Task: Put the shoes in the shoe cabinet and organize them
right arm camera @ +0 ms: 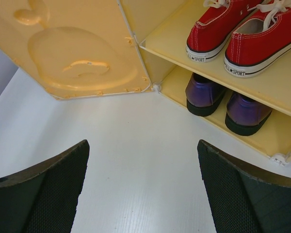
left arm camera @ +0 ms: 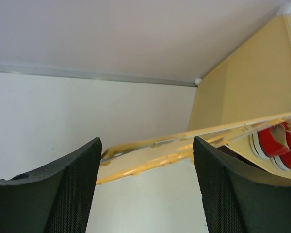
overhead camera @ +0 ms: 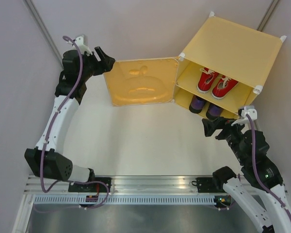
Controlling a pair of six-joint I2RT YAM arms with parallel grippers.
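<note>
Black left gripper (overhead camera: 108,62) wide, empty, apparently beside the door (overhead camera: 143,82), right gripper (overhead camera: 209,127) wide, empty

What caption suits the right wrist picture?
Right gripper open before the cabinet: red sneakers on the shelf, purple loafers below, door wide open.

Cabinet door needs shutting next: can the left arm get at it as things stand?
Probably yes: the open left gripper sits right by the free edge of the door, with nothing between them.

White table (overhead camera: 136,145), grey walls (overhead camera: 136,24)
</note>
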